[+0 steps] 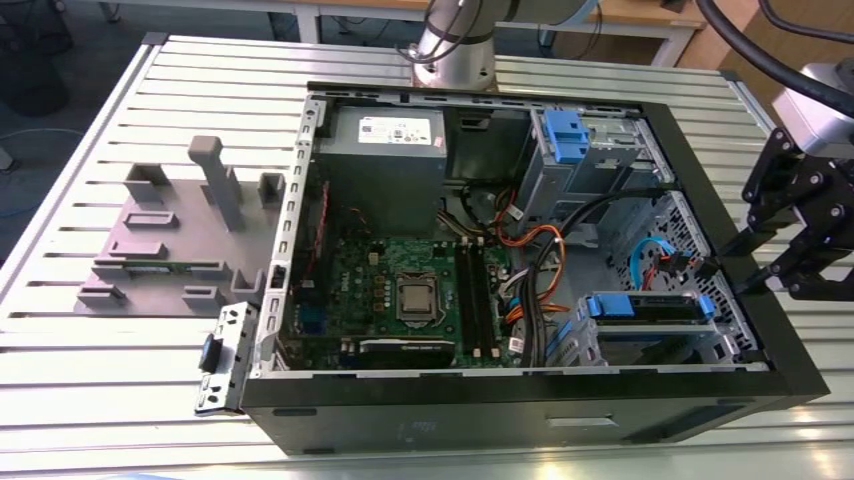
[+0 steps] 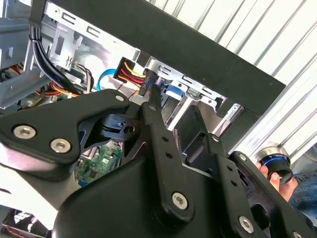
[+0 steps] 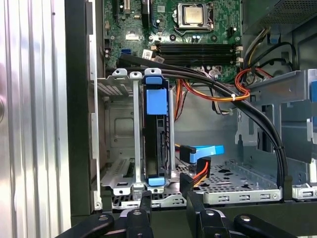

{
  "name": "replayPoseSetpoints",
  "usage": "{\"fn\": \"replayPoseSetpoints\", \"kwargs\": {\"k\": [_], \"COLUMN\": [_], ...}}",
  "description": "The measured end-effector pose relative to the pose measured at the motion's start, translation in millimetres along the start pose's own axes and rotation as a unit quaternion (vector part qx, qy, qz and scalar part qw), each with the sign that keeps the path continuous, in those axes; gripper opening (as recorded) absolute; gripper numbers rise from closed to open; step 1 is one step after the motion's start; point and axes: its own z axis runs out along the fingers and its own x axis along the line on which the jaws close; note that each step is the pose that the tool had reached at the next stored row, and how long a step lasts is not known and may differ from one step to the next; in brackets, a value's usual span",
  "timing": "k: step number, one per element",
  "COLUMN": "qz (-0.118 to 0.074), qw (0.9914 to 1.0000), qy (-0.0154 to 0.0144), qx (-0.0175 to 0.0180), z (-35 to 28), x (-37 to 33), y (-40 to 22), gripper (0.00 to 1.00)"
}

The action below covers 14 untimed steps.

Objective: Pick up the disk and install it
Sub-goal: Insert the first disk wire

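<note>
The disk [image 1: 650, 307] stands on edge in the metal drive cage at the front corner of the open computer case [image 1: 534, 395], on the exterior view's right. Its blue bracket [image 3: 154, 99] faces up out of the cage in the first wrist view. My gripper [image 1: 727, 272] hangs just outside the case wall beside that cage, apart from the disk. Its black fingers [image 3: 144, 204] are spread with nothing between them, so it is open. In the second wrist view the gripper [image 2: 176, 116] points at the cage, where a bit of blue bracket [image 2: 173, 90] shows.
A grey plastic stand [image 1: 174, 235] with upright posts sits on the slotted table at the exterior view's left. Loose orange, black and blue cables [image 3: 213, 94] run beside the cage. A second blue bracket [image 1: 567, 135] sits at the case's far end. A hand [image 2: 292, 186] shows near the table edge.
</note>
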Motion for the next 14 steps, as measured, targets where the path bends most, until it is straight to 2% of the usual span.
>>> {"fn": "replayPoseSetpoints", "kwargs": {"k": [14], "qz": [0.000], "qw": [1.00000], "qy": [-0.0001], "qx": [0.0000], "z": [1.3], "x": [-0.9], "y": [-3.5], "gripper": [0.42]}}
